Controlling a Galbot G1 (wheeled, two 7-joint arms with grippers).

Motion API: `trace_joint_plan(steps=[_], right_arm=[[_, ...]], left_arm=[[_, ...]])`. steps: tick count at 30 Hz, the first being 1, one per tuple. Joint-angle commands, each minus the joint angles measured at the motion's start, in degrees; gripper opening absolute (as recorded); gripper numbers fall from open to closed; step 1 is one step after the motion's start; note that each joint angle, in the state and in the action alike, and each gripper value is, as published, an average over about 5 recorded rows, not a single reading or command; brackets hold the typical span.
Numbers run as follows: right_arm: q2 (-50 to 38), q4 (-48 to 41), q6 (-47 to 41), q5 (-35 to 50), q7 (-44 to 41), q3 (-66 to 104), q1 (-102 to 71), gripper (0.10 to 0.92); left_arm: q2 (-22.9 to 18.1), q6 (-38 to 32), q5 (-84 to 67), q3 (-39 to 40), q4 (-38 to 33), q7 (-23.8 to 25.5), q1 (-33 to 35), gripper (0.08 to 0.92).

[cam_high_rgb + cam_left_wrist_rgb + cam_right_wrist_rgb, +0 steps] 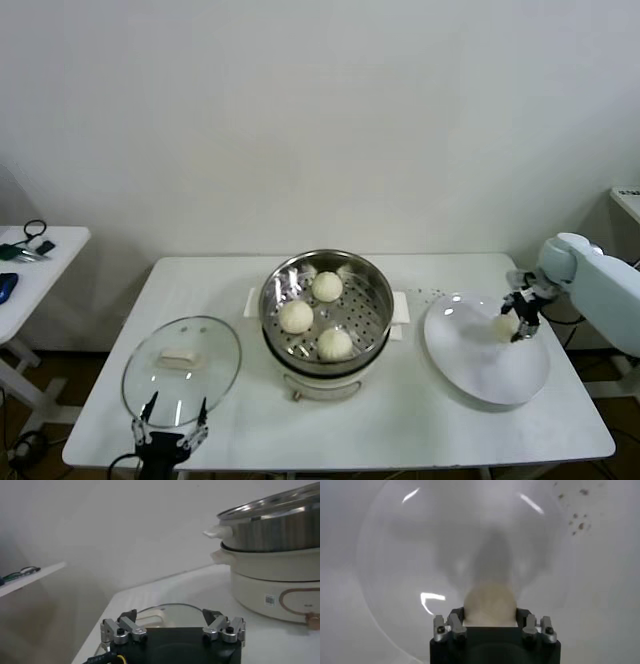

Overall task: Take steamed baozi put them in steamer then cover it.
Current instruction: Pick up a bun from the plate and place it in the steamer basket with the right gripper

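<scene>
Cream-white, your fourth baozi [504,326] sits pinched in the right tool [519,318] over the plate [480,375], three lie in the steamer [372,290], and your left tool [169,432] gapes empty by the cover [182,371].

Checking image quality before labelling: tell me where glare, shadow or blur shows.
Head view: soft glare on the glass lid. Right wrist view: bright streaks on the white plate, a gripper shadow above the blurred bun. Left wrist view: the steamer rim glints.
</scene>
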Motion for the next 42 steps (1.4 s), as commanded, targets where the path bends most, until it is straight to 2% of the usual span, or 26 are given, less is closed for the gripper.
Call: trace_joint_plan(steps=[1, 7, 15, 24, 30, 42], right_arm=[[1.12, 9.67, -8.39, 26.42, 1.73, -25.63, 25.08, 0.667], [6.06, 17.87, -13.38, 42.89, 3.81, -41.12, 41.17, 0.67], [12.01, 28.43, -18.04, 54.62, 7.68, -49.13, 48.05, 0.67], [19.77, 30.48, -19.53, 58.11, 10.4, -51.76, 47.9, 0.67], [23.73, 28.51, -20.04, 56.54, 12.32, -51.69, 42.93, 0.67], [29.03, 23.54, -19.89, 55.12, 12.63, -50.58, 37.34, 0.67]], left_arm=[[0.37, -0.2, -0.03, 1.06, 0.08, 0.06, -0.06, 0.823], [1.34, -0.19, -0.19, 2.24, -0.15, 0.13, -0.46, 0.823], [2.66, -0.7, -0.34, 3.28, 0.14, 0.25, -0.41, 0.823], [3.53, -0.61, -0.43, 3.5, 0.94, 0.34, -1.01, 0.823], [3.57, -0.79, -0.83, 2.88, 2.93, 0.28, -2.2, 0.823], [4.09, -0.34, -1.36, 1.98, 2.62, 0.38, -3.28, 0.823]])
